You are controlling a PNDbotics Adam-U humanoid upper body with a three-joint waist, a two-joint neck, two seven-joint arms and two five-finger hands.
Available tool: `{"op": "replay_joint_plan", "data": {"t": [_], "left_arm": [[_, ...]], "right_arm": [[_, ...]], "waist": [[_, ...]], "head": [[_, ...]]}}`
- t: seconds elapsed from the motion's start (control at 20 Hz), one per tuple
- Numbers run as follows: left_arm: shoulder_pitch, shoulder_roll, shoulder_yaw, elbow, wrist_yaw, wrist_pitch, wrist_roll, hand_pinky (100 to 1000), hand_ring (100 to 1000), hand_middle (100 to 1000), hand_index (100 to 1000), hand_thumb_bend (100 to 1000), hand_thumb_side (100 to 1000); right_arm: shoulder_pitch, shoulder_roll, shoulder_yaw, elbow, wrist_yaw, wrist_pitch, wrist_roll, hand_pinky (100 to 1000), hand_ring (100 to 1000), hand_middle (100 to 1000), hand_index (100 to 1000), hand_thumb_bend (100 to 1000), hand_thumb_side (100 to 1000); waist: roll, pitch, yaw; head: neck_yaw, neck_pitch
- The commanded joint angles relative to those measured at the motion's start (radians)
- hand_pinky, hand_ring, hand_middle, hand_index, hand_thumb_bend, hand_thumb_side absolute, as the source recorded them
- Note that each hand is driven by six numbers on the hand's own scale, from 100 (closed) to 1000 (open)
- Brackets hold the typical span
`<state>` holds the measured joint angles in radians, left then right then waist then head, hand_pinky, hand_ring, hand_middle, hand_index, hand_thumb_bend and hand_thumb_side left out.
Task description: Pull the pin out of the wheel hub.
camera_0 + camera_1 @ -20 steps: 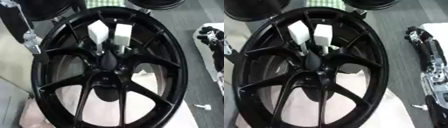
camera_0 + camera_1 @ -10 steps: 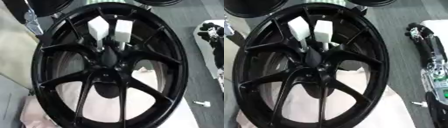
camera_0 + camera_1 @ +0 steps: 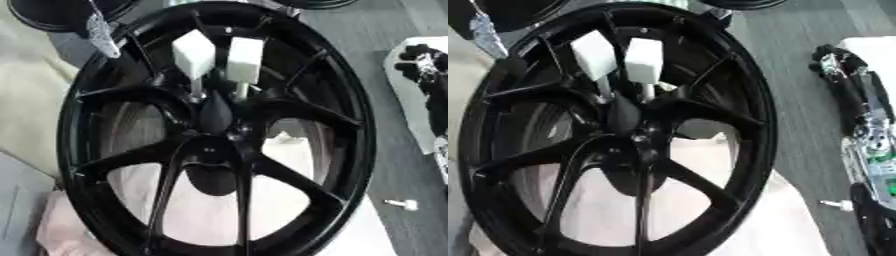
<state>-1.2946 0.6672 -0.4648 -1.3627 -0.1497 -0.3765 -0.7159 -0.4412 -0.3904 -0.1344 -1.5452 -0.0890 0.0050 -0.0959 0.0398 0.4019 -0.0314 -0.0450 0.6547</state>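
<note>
A large black wheel rim (image 3: 350,130) fills both views, tilted toward me. Two pins with white block heads stand side by side in its hub (image 3: 214,112), the left pin (image 3: 193,53) and the right pin (image 3: 244,60). Neither hand touches them. My right hand (image 3: 839,64) lies far to the right on a white surface, fingers relaxed and holding nothing. Of my left arm only a silver and black part (image 3: 101,34) shows at the top left, beside the rim's outer edge; its hand is hidden.
A small white pin-like piece (image 3: 402,204) lies on the grey floor at the lower right. White cloth (image 3: 206,210) shows through the spokes under the rim. Other dark round objects (image 3: 52,15) sit beyond the rim at the top left.
The whole picture has shifted, so the camera moved. The left arm part now shows higher, at the rim's top left. Both pins stay in the hub.
</note>
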Motion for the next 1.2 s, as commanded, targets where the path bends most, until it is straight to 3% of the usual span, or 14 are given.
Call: {"op": "replay_joint_plan", "data": {"t": [0.05,0.2,0.35,0.5,1.0,1.2], "left_arm": [[-0.025,0.001,0.009,0.016,-0.006,-0.018,-0.006,761,674,696,783,881,193],[-0.026,-0.003,0.010,0.025,-0.008,-0.023,-0.007,761,674,696,783,881,193],[-0.024,-0.013,0.008,0.040,0.002,-0.018,-0.020,748,638,642,763,862,166],[-0.025,-0.024,0.010,0.054,0.011,-0.011,-0.039,745,629,634,758,854,156],[-0.026,-0.058,0.004,0.074,0.031,-0.002,-0.080,742,624,646,758,839,134],[-0.024,-0.065,-0.008,0.072,0.054,0.008,-0.100,735,578,631,750,826,121]], "right_arm": [[-0.016,-0.012,-0.002,-0.027,0.000,-0.002,0.003,897,770,724,764,140,678],[-0.017,-0.011,-0.002,-0.027,0.000,-0.002,0.003,897,770,724,764,140,678],[-0.020,-0.009,0.000,-0.027,-0.001,-0.002,0.005,897,771,724,764,141,680],[-0.024,-0.007,0.002,-0.028,-0.001,-0.002,0.008,897,770,724,764,141,679],[-0.032,-0.001,0.006,-0.028,-0.002,-0.002,0.012,897,771,724,764,142,678],[-0.034,0.001,0.006,-0.029,-0.003,-0.002,0.013,897,771,724,764,143,677]], "waist": [[-0.006,-0.018,-0.003],[-0.007,-0.017,-0.004],[-0.009,-0.010,-0.012],[-0.011,-0.007,-0.018],[-0.011,-0.002,-0.031],[-0.010,-0.002,-0.033]], "head": [[0.004,-0.027],[0.005,-0.034],[0.010,-0.086],[0.008,-0.104],[0.001,-0.101],[0.000,-0.094]]}}
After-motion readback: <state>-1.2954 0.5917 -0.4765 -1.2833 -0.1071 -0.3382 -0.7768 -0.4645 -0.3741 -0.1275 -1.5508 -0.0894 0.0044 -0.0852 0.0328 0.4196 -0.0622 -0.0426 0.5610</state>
